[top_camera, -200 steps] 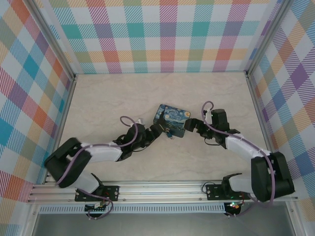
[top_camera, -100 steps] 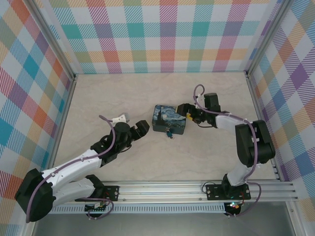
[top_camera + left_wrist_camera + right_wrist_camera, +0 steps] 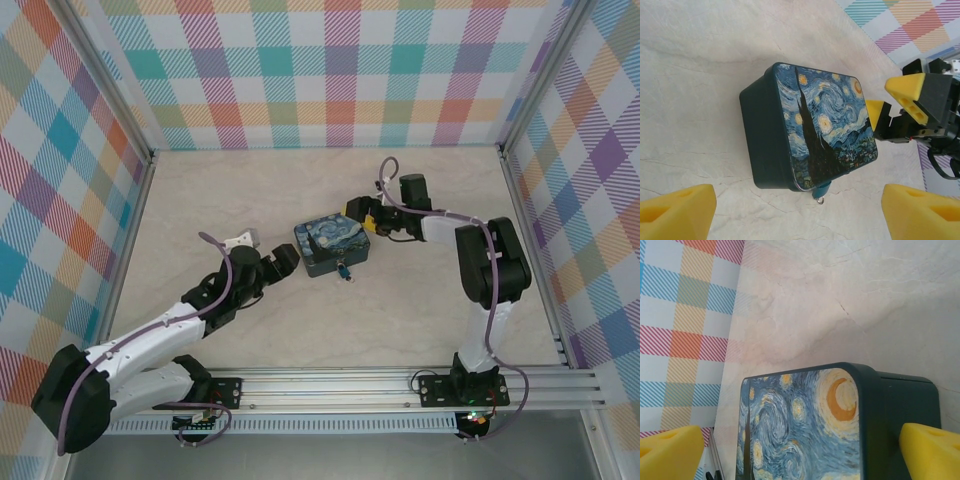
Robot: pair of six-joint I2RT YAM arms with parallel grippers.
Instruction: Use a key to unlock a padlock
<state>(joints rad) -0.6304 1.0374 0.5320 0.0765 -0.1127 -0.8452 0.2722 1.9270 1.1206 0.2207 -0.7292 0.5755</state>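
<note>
The blue swirly-painting box (image 3: 333, 247) lies on the table's middle, seen large as the box (image 3: 820, 135) and the box (image 3: 805, 425). From its near edge a small teal padlock with a silver ring (image 3: 820, 193) sticks out. The key is hidden. My left gripper (image 3: 288, 262) is open just left of the box, yellow fingertips (image 3: 675, 210) wide apart and empty. My right gripper (image 3: 358, 212) is open at the box's far right corner, its fingertips (image 3: 876, 114) against that edge; the corner lies between the right gripper (image 3: 800, 455) jaws.
The pale marble-look table (image 3: 250, 200) is closed in by checked walls (image 3: 330, 70) at the back and both sides. A metal rail (image 3: 330, 385) runs along the near edge by the arm bases.
The left arm pulled back from the box and now sits just left of it. The right gripper swung left and farther back onto the box's corner. The box shifted left and turned.
</note>
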